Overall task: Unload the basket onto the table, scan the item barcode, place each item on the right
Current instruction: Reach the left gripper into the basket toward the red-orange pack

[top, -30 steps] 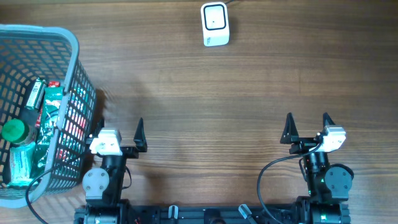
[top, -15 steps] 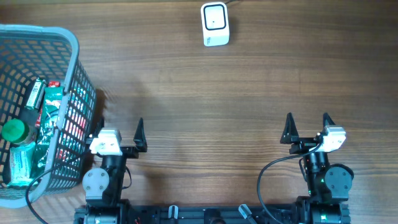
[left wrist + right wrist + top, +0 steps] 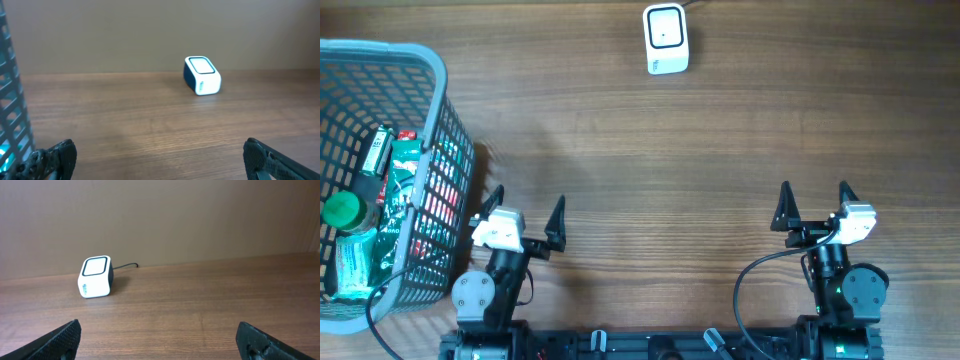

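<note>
A white barcode scanner (image 3: 666, 39) with a dark window stands at the far middle of the table; it also shows in the left wrist view as the scanner (image 3: 202, 75) and in the right wrist view as the scanner (image 3: 95, 276). Several packaged items (image 3: 382, 200), among them a green-capped bottle (image 3: 342, 210), lie in the grey basket (image 3: 432, 75) at the left. My left gripper (image 3: 526, 212) is open and empty near the front edge, just right of the basket. My right gripper (image 3: 815, 200) is open and empty at the front right.
The basket's mesh wall (image 3: 11, 117) rises at the left edge of the left wrist view. A dark cable (image 3: 126, 266) runs from the scanner toward the back. Bare wooden tabletop (image 3: 720, 150) lies between the grippers and the scanner.
My left gripper has turned slightly clockwise and shifted a little to the right. The right arm, the scanner and the basket have not moved.
</note>
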Action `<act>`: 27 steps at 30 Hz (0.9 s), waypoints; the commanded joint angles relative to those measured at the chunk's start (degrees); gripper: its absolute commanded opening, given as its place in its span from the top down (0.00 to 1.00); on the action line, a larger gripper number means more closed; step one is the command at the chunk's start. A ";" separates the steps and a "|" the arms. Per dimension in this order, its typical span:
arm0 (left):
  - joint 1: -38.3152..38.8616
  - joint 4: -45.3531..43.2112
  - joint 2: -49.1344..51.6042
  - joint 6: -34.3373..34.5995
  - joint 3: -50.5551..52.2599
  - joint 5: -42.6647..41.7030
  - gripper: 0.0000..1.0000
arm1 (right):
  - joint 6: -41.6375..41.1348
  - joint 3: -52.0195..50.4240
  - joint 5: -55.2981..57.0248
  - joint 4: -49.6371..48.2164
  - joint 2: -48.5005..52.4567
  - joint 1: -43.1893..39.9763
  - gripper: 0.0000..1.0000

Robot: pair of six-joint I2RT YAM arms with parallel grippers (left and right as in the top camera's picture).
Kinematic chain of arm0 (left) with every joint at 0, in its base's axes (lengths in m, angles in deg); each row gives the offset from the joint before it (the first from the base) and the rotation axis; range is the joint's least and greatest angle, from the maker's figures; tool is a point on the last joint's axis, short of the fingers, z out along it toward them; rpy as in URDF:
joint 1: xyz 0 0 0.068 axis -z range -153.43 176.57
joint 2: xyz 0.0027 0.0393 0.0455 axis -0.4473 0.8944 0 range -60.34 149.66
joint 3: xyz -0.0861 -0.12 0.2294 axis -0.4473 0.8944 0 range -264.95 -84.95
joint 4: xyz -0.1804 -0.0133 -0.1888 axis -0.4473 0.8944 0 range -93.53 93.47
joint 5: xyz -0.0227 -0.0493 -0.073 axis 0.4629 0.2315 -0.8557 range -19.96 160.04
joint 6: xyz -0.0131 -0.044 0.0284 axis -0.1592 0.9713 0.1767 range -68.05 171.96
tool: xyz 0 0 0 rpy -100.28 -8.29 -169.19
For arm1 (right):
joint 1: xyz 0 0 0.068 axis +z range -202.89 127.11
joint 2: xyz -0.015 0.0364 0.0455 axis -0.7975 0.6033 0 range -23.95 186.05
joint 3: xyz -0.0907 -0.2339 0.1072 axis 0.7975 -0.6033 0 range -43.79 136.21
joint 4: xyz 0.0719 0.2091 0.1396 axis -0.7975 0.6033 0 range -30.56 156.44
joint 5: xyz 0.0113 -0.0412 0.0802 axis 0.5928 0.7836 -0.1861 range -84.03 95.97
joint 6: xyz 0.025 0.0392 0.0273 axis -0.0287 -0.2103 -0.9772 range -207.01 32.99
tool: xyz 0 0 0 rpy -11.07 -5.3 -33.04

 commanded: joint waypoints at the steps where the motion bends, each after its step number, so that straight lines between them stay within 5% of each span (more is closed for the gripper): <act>1: -0.26 2.45 1.55 0.46 -6.29 -3.19 0.00 | -1.05 -0.15 0.98 -0.11 -0.24 0.33 0.00; 14: -0.26 5.73 27.36 5.33 -35.78 -13.42 0.00 | -1.05 -0.15 0.98 -0.11 -0.24 0.33 0.00; 20: -0.26 24.39 39.58 5.29 -61.18 -17.73 0.00 | -1.03 -0.15 0.98 -0.09 -0.24 0.33 0.00; 22: -0.26 31.12 40.33 4.83 -63.80 -17.90 0.00 | -1.03 -0.15 0.98 -0.11 -0.24 0.33 0.00; 27: -0.31 31.36 40.46 7.19 -64.85 -13.16 0.00 | -1.03 -0.15 0.98 -0.09 -0.24 0.33 0.00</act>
